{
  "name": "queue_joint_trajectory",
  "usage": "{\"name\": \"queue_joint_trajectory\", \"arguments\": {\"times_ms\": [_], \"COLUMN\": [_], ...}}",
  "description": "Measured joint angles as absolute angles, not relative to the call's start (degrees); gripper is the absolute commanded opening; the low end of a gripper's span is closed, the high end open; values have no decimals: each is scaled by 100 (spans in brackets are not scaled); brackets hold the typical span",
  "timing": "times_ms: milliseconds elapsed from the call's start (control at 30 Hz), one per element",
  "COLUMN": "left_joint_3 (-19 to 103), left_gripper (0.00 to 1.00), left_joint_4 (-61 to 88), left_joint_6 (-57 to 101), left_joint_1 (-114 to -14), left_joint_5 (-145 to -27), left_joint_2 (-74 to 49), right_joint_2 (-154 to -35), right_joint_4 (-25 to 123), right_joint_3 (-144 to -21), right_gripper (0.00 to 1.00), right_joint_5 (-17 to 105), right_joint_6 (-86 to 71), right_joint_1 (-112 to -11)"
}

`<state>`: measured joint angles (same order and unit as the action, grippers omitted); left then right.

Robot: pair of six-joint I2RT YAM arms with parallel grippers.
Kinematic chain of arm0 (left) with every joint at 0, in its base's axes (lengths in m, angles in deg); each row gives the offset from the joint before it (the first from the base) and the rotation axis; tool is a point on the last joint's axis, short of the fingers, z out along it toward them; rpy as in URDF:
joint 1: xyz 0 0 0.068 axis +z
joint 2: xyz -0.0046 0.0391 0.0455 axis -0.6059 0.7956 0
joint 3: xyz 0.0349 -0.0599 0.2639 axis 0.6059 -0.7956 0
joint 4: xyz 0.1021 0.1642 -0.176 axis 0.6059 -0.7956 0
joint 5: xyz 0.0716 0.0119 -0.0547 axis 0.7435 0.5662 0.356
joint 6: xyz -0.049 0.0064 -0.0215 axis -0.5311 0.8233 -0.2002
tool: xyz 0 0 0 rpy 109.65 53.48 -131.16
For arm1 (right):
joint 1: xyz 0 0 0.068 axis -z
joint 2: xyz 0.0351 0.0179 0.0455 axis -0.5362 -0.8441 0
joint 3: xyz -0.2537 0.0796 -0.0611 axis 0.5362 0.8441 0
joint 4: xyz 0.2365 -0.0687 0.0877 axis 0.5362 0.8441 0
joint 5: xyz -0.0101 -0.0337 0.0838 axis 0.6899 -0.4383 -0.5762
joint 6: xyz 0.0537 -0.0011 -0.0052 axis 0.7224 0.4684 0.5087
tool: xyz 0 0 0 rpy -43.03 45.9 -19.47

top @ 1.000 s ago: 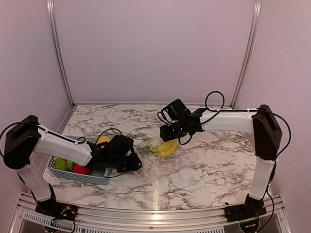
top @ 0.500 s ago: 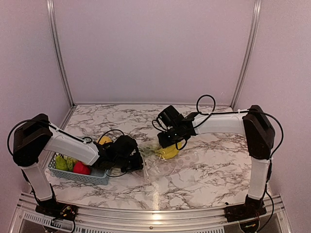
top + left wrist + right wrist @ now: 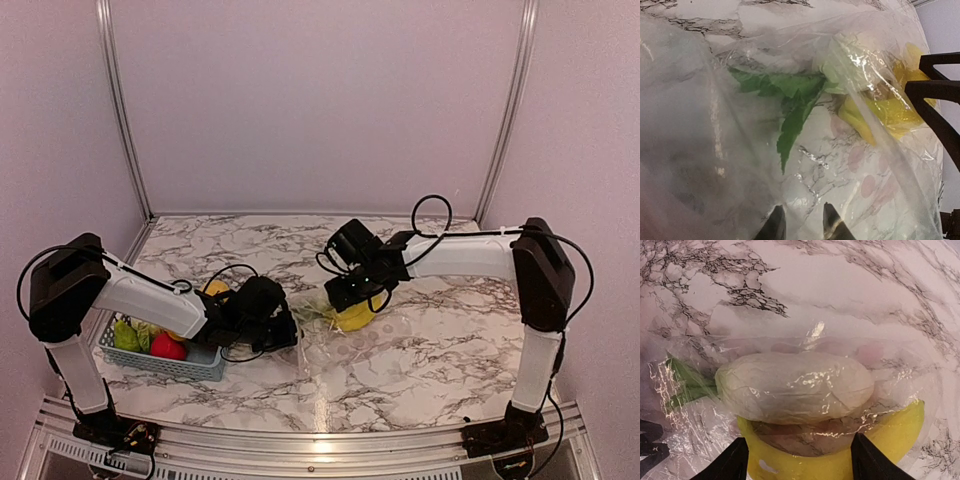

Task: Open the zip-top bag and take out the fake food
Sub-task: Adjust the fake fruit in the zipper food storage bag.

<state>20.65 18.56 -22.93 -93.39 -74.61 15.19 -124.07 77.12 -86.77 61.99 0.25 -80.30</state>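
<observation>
- The bag [image 3: 335,338] lay near the middle of the table [image 3: 460,350], with a banana [image 3: 890,440] and a white radish inside it.
- The left gripper [image 3: 802,227] sat low at the end of the bag toward the left edge. Its jaws stood narrowly apart with film bunched around them. The tips were in view and apart, so no film was really pinched.
- The right gripper [image 3: 348,296] hung over the side of the bag toward the far edge. Its jaws were wide apart and held nothing, straddling the banana through the plastic.
- To do this step well, the left probably needed a firm hold on one layer only, anchoring the bag.
- The right would have done best to catch the lip of the mouth, not the fruit, and pull away from the left.
- Grabbing both layers risked dragging the whole bag toward the basket [image 3: 195,368] at the near left corner.
</observation>
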Motion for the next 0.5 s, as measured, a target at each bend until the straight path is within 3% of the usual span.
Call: {"name": "queue_joint_trajectory", "arguments": {"times_ms": [167, 500], "left_joint_3": [2069, 2080], "left_gripper": [26, 26], "left_joint_4": [1841, 1806], "left_joint_6": [-2262, -2236], "left_joint_1": [-9339, -9339], "left_joint_5": [-7461, -7461], "left_joint_2": [1519, 1519], "right_joint_2": [-12026, -11663], "right_joint_4": [7893, 7819], "right_joint_3": [-8680, -8642], "right_gripper": [64, 37], "right_joint_5": [6372, 6169], "right_joint_6": [27, 243], "right_joint_1": [-8011, -7309]}}
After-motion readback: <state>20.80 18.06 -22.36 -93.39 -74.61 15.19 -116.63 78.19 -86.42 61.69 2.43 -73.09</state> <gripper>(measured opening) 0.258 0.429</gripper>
